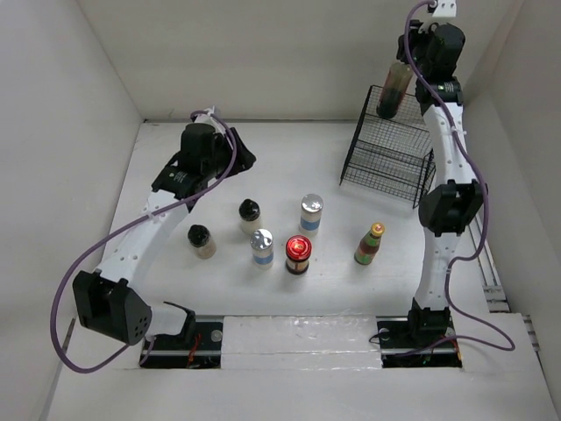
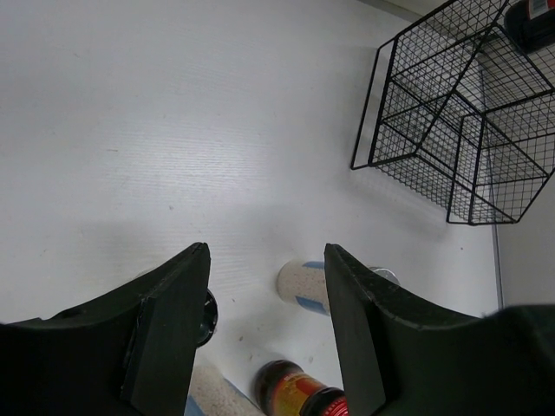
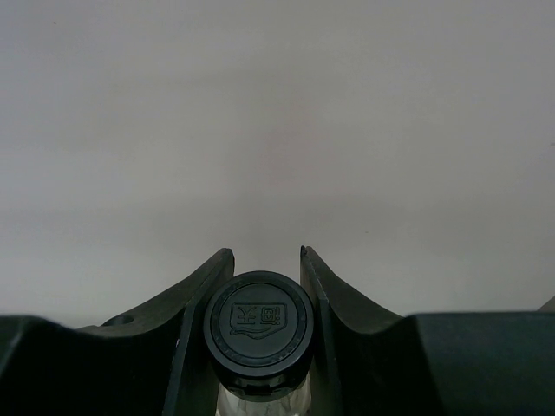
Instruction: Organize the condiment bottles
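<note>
My right gripper (image 1: 408,60) is shut on the tall dark bottle (image 1: 391,92) and holds it high over the black wire basket (image 1: 386,162). In the right wrist view its black cap (image 3: 258,325) sits between my fingers (image 3: 266,251). My left gripper (image 1: 235,156) is open and empty above the table's back left, and the left wrist view shows its fingers about half open. On the table stand two black-capped beige jars (image 1: 250,215) (image 1: 202,241), two silver-lidded blue-label jars (image 1: 311,212) (image 1: 262,247), the red-lidded jar (image 1: 298,254) and the yellow-capped green-red bottle (image 1: 370,244).
The basket stands at the back right against the wall and also shows in the left wrist view (image 2: 451,113). White walls close the table on the left, back and right. The left wrist view shows a silver-lidded jar (image 2: 312,286) and the red-lidded jar (image 2: 299,390) below my fingers.
</note>
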Robot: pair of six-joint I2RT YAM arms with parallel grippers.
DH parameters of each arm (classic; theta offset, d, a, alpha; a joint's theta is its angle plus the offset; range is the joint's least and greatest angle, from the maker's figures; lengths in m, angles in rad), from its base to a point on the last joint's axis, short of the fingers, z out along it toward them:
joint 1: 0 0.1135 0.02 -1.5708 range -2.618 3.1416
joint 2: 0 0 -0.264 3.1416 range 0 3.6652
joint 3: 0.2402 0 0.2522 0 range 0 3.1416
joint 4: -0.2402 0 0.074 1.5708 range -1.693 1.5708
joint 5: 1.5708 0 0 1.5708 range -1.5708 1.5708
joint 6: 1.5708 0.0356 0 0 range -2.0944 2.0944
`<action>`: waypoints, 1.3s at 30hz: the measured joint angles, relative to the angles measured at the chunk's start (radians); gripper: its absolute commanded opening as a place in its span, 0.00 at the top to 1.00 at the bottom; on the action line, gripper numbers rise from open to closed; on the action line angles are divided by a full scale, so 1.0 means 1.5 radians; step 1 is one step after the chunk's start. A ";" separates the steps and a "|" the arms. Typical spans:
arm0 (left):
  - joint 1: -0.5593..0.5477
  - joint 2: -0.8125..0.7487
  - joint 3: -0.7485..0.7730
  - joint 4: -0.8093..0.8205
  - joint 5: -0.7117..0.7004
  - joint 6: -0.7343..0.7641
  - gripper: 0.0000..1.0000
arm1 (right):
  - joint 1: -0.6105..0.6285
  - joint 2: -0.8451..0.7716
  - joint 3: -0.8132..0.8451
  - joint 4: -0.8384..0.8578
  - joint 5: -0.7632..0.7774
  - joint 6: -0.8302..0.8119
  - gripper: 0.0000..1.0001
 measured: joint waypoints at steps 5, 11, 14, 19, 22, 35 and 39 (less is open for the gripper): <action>0.000 0.013 0.009 0.001 0.000 0.000 0.49 | -0.003 0.002 -0.002 0.019 -0.001 0.000 1.00; 0.000 0.025 0.014 0.002 -0.001 0.000 0.49 | -0.001 -0.026 -0.128 0.086 -0.006 0.000 1.00; 0.000 0.027 0.014 0.002 -0.002 0.000 0.49 | 0.000 -0.026 -0.173 0.081 -0.010 0.000 1.00; 0.000 0.027 0.014 0.002 -0.003 0.000 0.48 | 0.000 -0.026 -0.202 0.078 -0.013 -0.002 0.98; 0.000 0.027 0.014 0.003 -0.003 0.000 0.48 | 0.000 -0.028 -0.223 0.092 -0.017 -0.002 0.92; 0.000 0.027 0.014 0.008 -0.002 0.000 0.46 | 0.005 -0.067 -0.365 0.140 -0.014 0.000 0.42; 0.000 0.026 0.014 0.009 0.001 0.001 0.38 | 0.009 -0.094 -0.376 0.143 -0.014 0.007 0.17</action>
